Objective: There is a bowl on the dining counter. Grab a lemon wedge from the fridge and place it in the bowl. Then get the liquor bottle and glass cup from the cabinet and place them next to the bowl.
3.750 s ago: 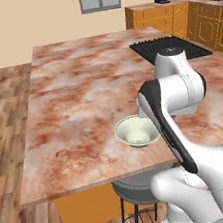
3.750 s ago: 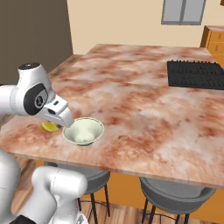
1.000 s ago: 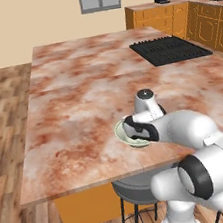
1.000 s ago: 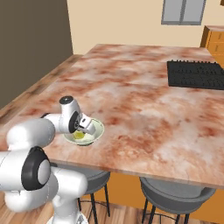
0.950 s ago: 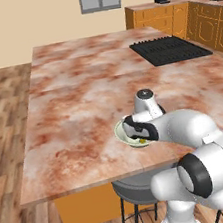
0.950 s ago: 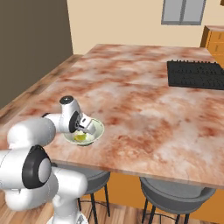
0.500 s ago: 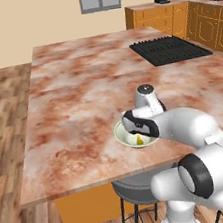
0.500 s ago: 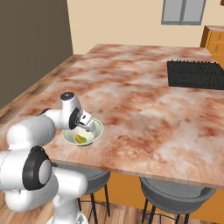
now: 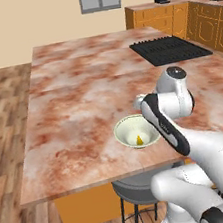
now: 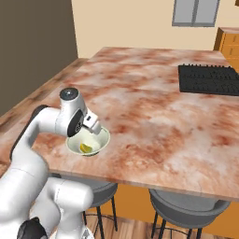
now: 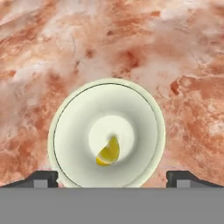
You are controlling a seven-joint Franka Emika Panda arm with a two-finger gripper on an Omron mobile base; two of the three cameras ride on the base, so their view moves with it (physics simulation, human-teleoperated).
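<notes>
1. The table [image 9: 79,88], a large island with a reddish-brown and cream marbled top on an orange wooden base, carries everything noted below. Its near edge runs across the lower part of both base views.
2. The robot arm [image 9: 189,142] rises from the lower right of the left base view and bends over the near part of the table. In the right base view it arches up from the lower left.
3. A black cooktop [image 9: 170,49] is set into the far right part of the table, well apart from the bowl.
4. 2 grey stools [image 10: 186,205] stand under the near edge of the table in the right base view; 1 shows below the bowl in the left base view.
5. The bowl [image 11: 70,131], wide, round and pale greenish-white, stands upright on the table near its front edge. In the left base view it sits just left of the arm's wrist.
6. The end effector [image 11: 112,178] hangs directly above the bowl, looking straight down into it. Its 2 dark fingertips [image 11: 41,178] stand wide apart, 1 at either side of the bowl's rim in the hand view, with nothing between them.
7. The lemon wedge [image 11: 108,153], a small yellow piece, lies on the bottom of the bowl, slightly off centre. It is visible as a yellow spot inside the bowl in both base views.
</notes>
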